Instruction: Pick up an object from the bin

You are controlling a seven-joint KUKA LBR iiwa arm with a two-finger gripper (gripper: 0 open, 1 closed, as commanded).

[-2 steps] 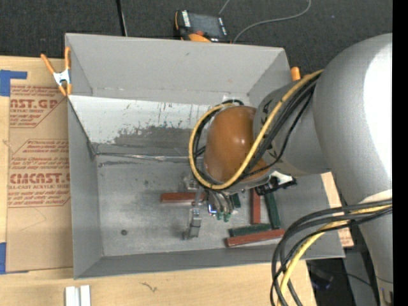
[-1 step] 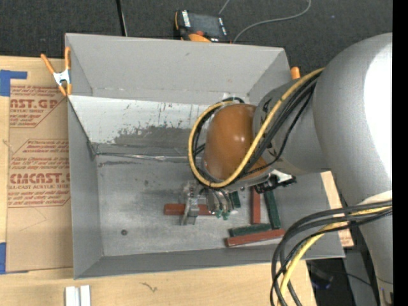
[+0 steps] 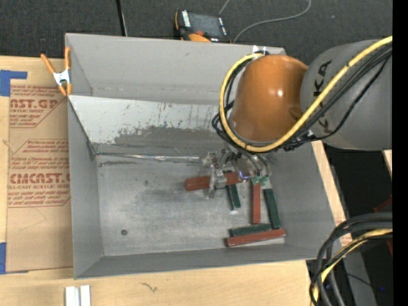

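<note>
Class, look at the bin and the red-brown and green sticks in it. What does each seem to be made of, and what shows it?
Bin: grey sheet metal with a dull finish, judging by its folded walls and scratched, worn floor. Red-brown stick and green stick: straight, flat-sided, evenly coloured and matt. They are probably painted wood or plastic; which one cannot be told.

You find one bar [image 3: 195, 184] mid-floor in the bin [image 3: 140, 222], under the gripper [image 3: 217, 176]; other bars [image 3: 256, 206] lie right of it, nearer the front.

All I can read from here: red "CAST" and "CAST ACRYLIC" printed repeatedly on the cardboard [image 3: 35, 139] at the left, and black "KA" on the arm [image 3: 347, 101] at the right.
</note>
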